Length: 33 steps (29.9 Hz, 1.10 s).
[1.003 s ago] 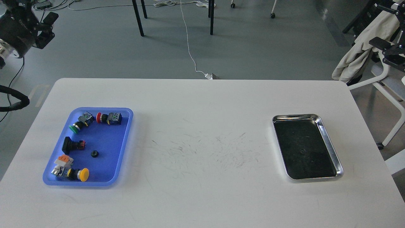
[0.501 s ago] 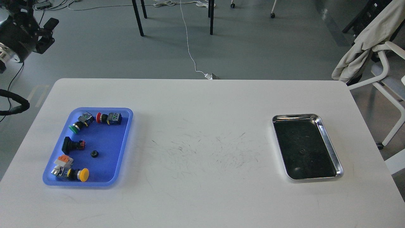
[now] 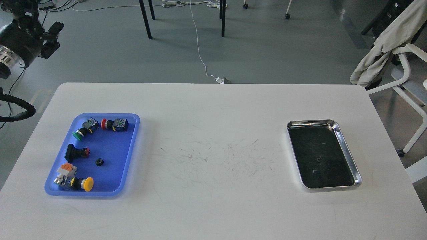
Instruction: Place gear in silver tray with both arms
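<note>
Left gripper (image 3: 50,36) raised at top-left off table, finger spread unreadable; shifted slightly rightward; right arm gone from view.

White table (image 3: 213,110), rounded corners, surface marked by dark scuffs at centre. Two trays are seen resting directly on it, well apart: blue plastic tray (image 3: 128,151) at left, loaded with small parts; silver tray (image 3: 348,156) at right, dark reflective bottom, polished rim. Remaining surface is bare.
</note>
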Motion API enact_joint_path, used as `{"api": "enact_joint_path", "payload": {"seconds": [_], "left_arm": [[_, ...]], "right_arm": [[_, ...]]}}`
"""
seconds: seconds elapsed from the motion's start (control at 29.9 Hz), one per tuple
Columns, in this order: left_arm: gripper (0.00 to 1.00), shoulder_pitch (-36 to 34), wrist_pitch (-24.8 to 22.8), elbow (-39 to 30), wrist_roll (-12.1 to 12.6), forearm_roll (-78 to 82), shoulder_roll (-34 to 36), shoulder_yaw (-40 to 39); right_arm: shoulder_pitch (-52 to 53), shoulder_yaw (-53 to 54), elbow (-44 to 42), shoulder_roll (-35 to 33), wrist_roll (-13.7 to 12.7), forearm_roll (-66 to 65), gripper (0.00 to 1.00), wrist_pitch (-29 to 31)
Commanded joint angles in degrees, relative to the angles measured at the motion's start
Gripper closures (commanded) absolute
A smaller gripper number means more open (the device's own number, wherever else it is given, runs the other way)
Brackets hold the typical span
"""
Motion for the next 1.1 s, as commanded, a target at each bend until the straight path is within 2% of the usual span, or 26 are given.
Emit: {"api": "enact_joint_path", "payload": {"seconds": [0.0, 0.13, 0.4, 0.6, 0.7, 1.07], "left_arm": [[0.02, 0.14, -0.01, 0.01, 0.0, 0.06, 0.0, -0.01], [0.02, 0.14, 0.08, 0.01, 0.0, -0.03, -0.09, -0.01], [0.02, 0.23, -0.01, 0.01, 0.0, -0.03, -0.09, -0.1], [0.02, 0.23, -0.01, -0.08, 0.0, -0.12, 0.0, -0.19], [0.02, 0.58, -0.18, -0.08, 0.0, -0.12, 0.09, -0.19], [0.02, 4.18, -2.02, -0.87, 0.0, -0.56, 1.14, -0.63]], "right_arm": [[-0.62, 0.21, -0.87, 3.44, -0.04, 0.51, 0.01, 0.49], [-3.96, -0.4, 1.5, 8.27, -0.04, 1.04, 0.01, -0.73], [-9.06, 0.29, 5.27, 13.11, -0.04, 1.04, 0.01, -0.91], [-11.61, 0.29, 9.14, 13.2, -0.21, 0.95, 0.01, 0.49], [-13.45, -0.49, 9.59, 12.85, -1.79, 0.95, 0.01, 1.81], [-21.1, 1.35, 11.08, 13.38, -0.92, 0.86, 0.01, 4.27]]}}
